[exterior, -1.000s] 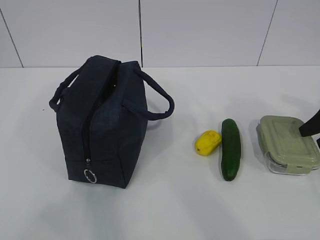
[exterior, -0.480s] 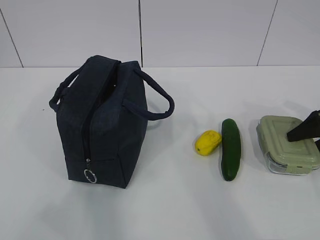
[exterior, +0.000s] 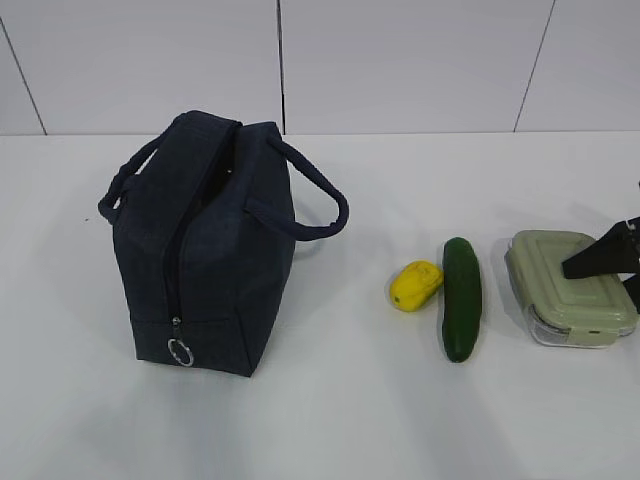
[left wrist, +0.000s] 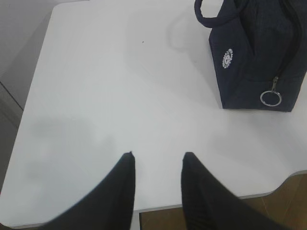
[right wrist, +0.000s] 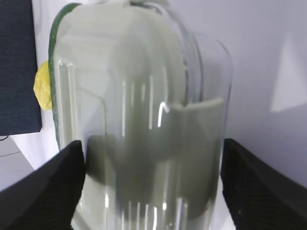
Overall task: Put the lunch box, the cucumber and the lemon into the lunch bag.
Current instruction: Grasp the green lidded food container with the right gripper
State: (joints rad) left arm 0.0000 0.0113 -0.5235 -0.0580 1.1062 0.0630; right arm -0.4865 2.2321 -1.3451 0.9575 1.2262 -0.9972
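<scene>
The right wrist view shows the right claw (right wrist: 152, 184) spread around the box (right wrist: 144, 120), fingers either side — contact unclear. The left claw (left wrist: 157, 165) hangs released over bare surface (left wrist: 105, 96) near the bag (exterior: 205, 240); cucumber (exterior: 461, 297) and lemon (exterior: 415, 284) lie outside it.

1. One lunch bag (exterior: 205, 250) — dark navy, with two loop handles, one metal ring pull (exterior: 180, 352) and one round white logo (left wrist: 226, 58).
2. One lunch box (exterior: 565, 288), clear with a pale green lid.
3. One cucumber (exterior: 461, 297).
4. One lemon (exterior: 415, 285).
5. Two tools — the left tool (left wrist: 156, 165) and the right tool (right wrist: 153, 158), each with two dark fingers.
6. One white desk (exterior: 350, 410).
</scene>
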